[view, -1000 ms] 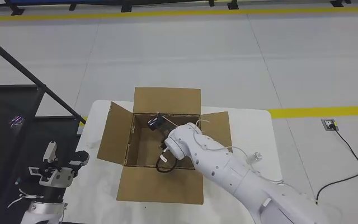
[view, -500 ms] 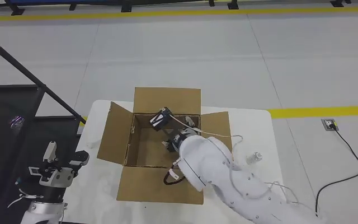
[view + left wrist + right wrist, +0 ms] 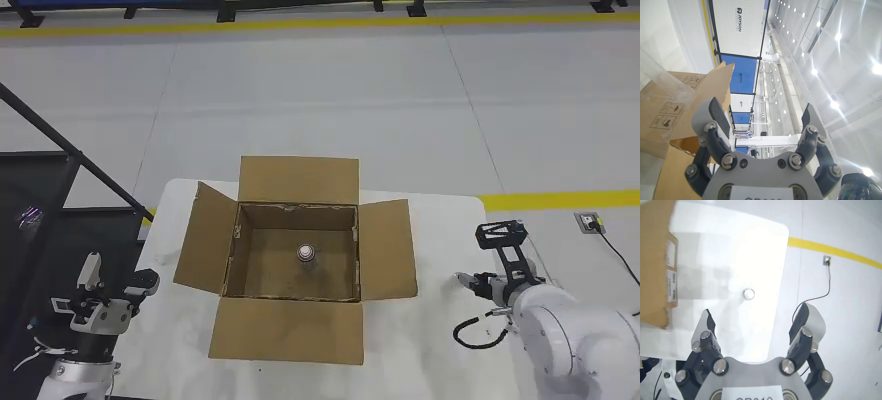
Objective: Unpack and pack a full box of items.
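The open cardboard box (image 3: 298, 330) stands mid-table with all its flaps folded out. Inside it, a small white-capped bottle (image 3: 307, 253) stands near the middle. A second small white-capped item (image 3: 748, 294) sits on the white table to the right of the box. My right gripper (image 3: 756, 309) hangs open and empty above the table, a little short of that item, and also appears low at the right as the right gripper (image 3: 487, 290). My left gripper (image 3: 761, 104) points upward, open and empty, beside the box's left flap (image 3: 719, 85), off the table's left edge.
The white table (image 3: 440, 340) has bare room right of the box. A clear plastic piece (image 3: 660, 75) lies against the box near the left gripper. A black frame (image 3: 40, 135) stands at the far left. A cable and floor socket (image 3: 826, 260) lie beyond the table's right edge.
The right arm has pulled out of the box and swung back to the table's right side, uncovering the bottle inside. The left arm has not moved.
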Robot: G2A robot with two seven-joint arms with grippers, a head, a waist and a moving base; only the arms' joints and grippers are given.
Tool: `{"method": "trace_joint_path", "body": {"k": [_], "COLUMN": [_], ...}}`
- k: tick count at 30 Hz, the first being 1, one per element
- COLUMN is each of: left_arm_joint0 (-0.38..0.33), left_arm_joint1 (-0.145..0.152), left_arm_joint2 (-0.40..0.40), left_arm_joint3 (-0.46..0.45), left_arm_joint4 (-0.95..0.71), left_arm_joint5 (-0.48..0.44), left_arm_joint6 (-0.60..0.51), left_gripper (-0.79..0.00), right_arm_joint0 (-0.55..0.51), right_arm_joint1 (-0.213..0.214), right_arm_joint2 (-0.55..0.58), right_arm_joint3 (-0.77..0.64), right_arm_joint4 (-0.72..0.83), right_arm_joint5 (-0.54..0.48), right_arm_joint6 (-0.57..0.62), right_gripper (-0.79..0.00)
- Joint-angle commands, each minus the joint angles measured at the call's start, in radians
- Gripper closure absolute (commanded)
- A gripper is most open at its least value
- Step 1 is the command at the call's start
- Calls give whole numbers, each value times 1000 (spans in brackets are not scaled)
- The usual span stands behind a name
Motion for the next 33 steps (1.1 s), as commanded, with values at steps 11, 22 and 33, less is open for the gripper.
{"method": "trace_joint_path", "body": {"k": [11, 22, 33], "left_arm_joint0": [0, 0, 0], "left_arm_joint1": [0, 0, 0], "left_arm_joint2": [0, 0, 0], "left_arm_joint3": [0, 0, 0], "left_arm_joint4": [0, 0, 0], "left_arm_joint5": [0, 0, 0], "left_arm_joint6": [0, 0, 0], "left_gripper": [-785, -785, -785], "right_arm_joint0": [-14, 79, 79], "right_arm_joint1": [10, 16, 28], "right_arm_joint2": [38, -27, -25], "right_arm_joint3": [288, 470, 434], "right_arm_joint4": [170, 195, 201], "right_arm_joint5": [-145, -176, -157], "right_arm_joint6": [-275, -314, -309], "right_gripper": [-779, -114, 0]}}
